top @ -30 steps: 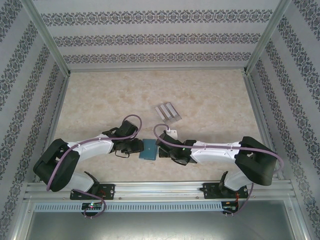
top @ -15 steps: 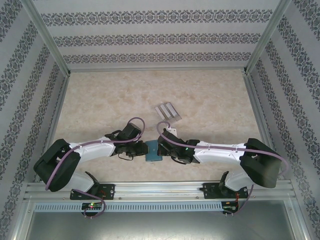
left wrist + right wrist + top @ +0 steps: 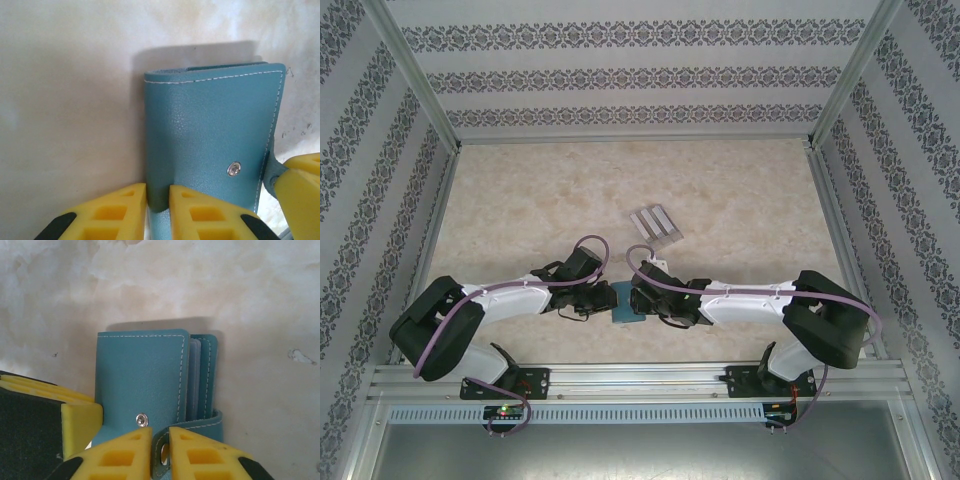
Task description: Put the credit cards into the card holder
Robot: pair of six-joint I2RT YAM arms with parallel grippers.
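Observation:
The card holder (image 3: pixel 625 304), a teal-blue wallet with a metal snap stud (image 3: pixel 233 169), lies closed near the table's front between both grippers. My left gripper (image 3: pixel 157 197) is shut on its folded spine edge. My right gripper (image 3: pixel 161 447) is slightly open around the snap tab (image 3: pixel 200 422), which curls off the opposite edge. Lighter inner pockets (image 3: pixel 192 377) show at the wallet's open side. Grey credit cards (image 3: pixel 656 222) lie in a row farther back on the table. In the top view the left gripper (image 3: pixel 605 298) and right gripper (image 3: pixel 641 299) meet at the wallet.
A small white piece (image 3: pixel 661 263) is fixed to the right wrist above the marble-look table. Patterned walls and metal posts (image 3: pixel 420 100) enclose the table. Each wrist view catches the other gripper's yellow finger (image 3: pixel 300 187) beside the wallet.
Both grippers have moved in on the wallet from either side. The left jaws have narrowed onto its spine edge. The wallet looks narrower from above than a second ago.

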